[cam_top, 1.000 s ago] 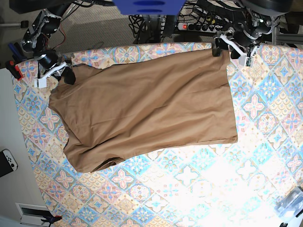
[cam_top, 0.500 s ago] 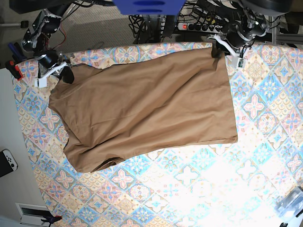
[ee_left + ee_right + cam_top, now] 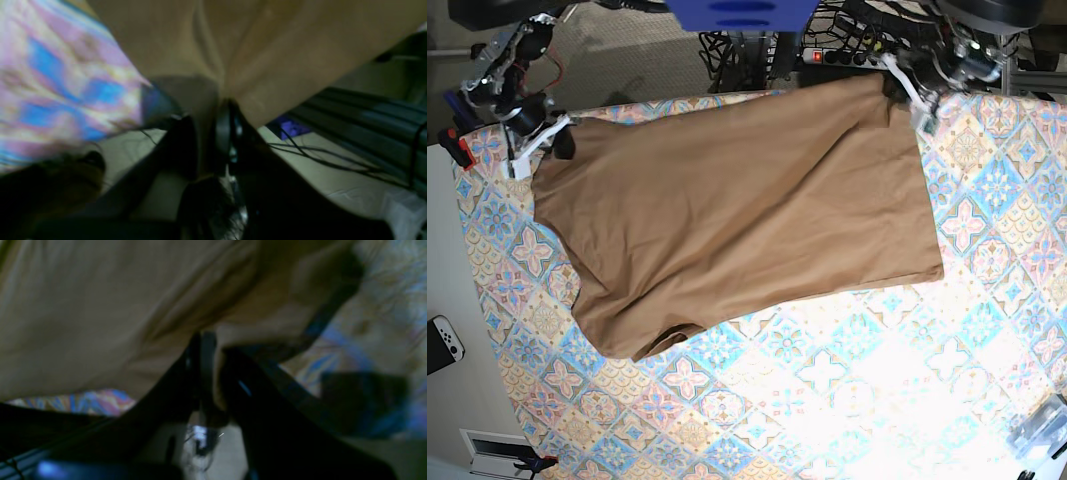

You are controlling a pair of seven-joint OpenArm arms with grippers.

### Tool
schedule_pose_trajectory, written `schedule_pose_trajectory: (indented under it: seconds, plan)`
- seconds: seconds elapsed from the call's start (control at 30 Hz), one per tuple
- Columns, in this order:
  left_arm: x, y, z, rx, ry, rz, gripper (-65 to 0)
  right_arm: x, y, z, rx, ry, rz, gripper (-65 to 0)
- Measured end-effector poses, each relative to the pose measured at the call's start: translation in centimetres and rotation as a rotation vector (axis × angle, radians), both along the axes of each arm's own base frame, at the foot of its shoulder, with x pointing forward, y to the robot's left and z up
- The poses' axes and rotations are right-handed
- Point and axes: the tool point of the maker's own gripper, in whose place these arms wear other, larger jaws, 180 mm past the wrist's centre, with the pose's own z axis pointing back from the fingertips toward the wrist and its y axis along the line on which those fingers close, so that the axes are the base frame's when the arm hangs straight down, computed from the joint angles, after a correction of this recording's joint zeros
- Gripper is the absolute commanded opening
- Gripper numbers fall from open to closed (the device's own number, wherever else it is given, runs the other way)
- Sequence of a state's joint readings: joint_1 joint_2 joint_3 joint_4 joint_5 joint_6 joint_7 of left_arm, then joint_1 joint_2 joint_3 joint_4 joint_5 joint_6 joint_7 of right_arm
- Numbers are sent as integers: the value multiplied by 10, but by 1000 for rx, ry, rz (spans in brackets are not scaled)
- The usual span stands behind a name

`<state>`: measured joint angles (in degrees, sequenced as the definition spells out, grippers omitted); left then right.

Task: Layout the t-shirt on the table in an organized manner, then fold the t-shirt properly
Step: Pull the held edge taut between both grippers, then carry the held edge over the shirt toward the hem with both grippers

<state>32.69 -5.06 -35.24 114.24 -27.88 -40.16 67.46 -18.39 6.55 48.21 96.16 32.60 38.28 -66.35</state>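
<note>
We find the t-shirt [image 3: 737, 210] spread across the far half of the table [image 3: 847, 400], its far edge raised at both far corners, the sleeve end toward the base view's left. We note the left gripper [image 3: 220, 110] with jaws pinched together on a fold of the shirt's brown fabric at the corner on that view's right. The right gripper [image 3: 211, 350] is likewise clamped on the fabric at the other corner. No containers hold anything that we can make out.
</note>
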Motion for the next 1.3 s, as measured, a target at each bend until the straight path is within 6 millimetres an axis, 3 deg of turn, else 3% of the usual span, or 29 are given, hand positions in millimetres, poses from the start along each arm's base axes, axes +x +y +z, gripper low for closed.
schedule_pose_trajectory:
  seconds: [0.1, 0.27, 0.33, 0.43, 0.6, 0.73, 1.0, 1.17, 1.3]
  plan:
    - [12, 20, 6, 50, 18, 36, -650, 14, 4, 18, -8, -61, 25, -650]
    - [8, 44, 10, 101, 71, 92, -650, -10, 5, 2, -12, 31, 32, -650]
    - [14, 48, 13, 109, 56, 101, -650, -8, 7, 2, -12, 29, 30, -650]
    - [25, 51, 18, 114, 23, 95, -650, 1, 8, 9, -2, -10, 30, -650]
    - [22, 52, 17, 121, 34, 94, -650, -5, 7, 5, -8, 14, 32, -650]
    - [38, 52, 23, 118, -11, 97, -650, -1, 7, 7, -5, -2, 30, -650]
    - [48, 63, 23, 187, 1, 131, -650, 0, 9, 7, -3, -3, 35, -650]
    - [48, 69, 6, 228, 77, 160, -650, 2, 15, 6, 2, -1, 55, -650]
    - [49, 70, 1, 236, 98, 173, -650, 27, 34, 9, 30, -19, 74, -650]
